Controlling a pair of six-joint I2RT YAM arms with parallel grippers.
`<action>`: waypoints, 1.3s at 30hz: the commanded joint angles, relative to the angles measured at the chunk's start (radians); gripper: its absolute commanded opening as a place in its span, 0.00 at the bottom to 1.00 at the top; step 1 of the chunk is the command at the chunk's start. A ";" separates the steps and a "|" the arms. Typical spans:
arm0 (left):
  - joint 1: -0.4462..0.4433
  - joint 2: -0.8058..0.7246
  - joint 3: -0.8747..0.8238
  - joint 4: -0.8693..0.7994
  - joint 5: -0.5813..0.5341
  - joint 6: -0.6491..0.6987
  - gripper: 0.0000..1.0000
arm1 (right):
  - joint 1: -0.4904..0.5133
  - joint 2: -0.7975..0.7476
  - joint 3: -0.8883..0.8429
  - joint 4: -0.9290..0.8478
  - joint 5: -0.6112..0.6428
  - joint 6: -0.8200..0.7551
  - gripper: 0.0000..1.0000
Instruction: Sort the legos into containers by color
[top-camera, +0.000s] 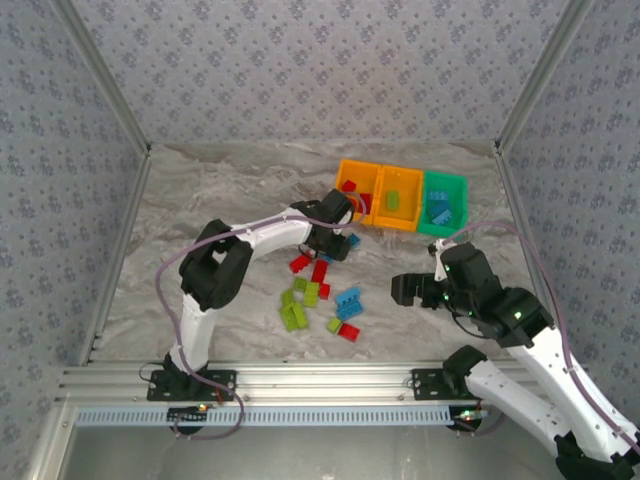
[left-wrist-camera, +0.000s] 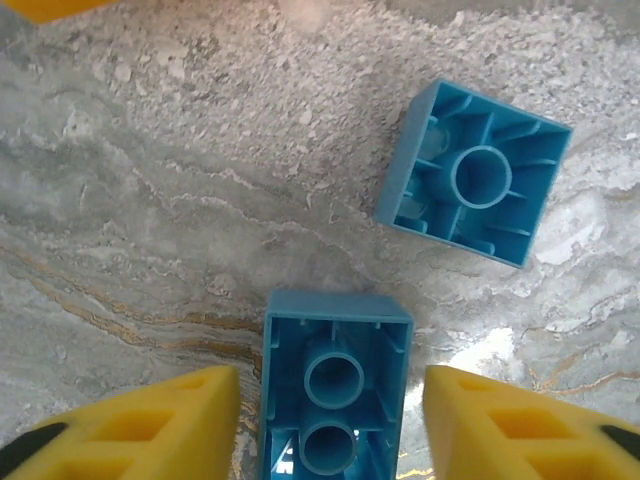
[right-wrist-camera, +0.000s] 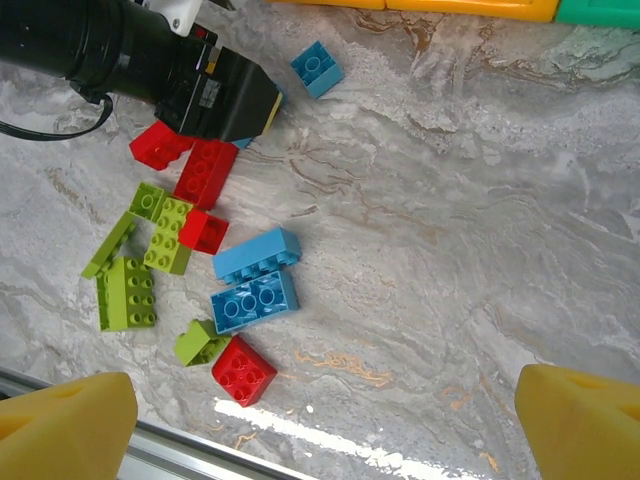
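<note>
Several legos lie in a loose pile on the marble table: lime (top-camera: 296, 312), red (top-camera: 319, 270) and blue (top-camera: 349, 302) bricks. My left gripper (left-wrist-camera: 330, 400) stands open low over the table, its yellow fingers (left-wrist-camera: 170, 420) on either side of an upside-down blue brick (left-wrist-camera: 336, 375), with a gap on each side. A second upside-down blue brick (left-wrist-camera: 475, 185) lies just beyond. My right gripper (right-wrist-camera: 325, 420) hangs open above bare table, right of the pile. The joined containers stand at the back right: orange bin (top-camera: 345, 165), orange bin (top-camera: 400, 168), green bin (top-camera: 447, 178).
The left orange bin holds red bricks, the middle one a lime brick, the green one blue bricks. Patterned walls and metal posts enclose the table. An aluminium rail (top-camera: 320, 380) runs along the near edge. The left arm (top-camera: 215, 270) arches over the table's left half.
</note>
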 joint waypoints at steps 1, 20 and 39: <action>-0.015 0.003 0.001 -0.016 0.008 -0.001 0.44 | 0.002 0.014 0.018 -0.025 0.007 0.025 1.00; -0.018 0.077 0.048 -0.023 0.021 0.008 0.43 | -0.009 0.039 0.044 -0.016 0.017 0.042 1.00; -0.178 0.132 0.487 0.175 0.036 0.091 0.24 | -0.062 -0.049 0.061 0.008 0.191 0.067 1.00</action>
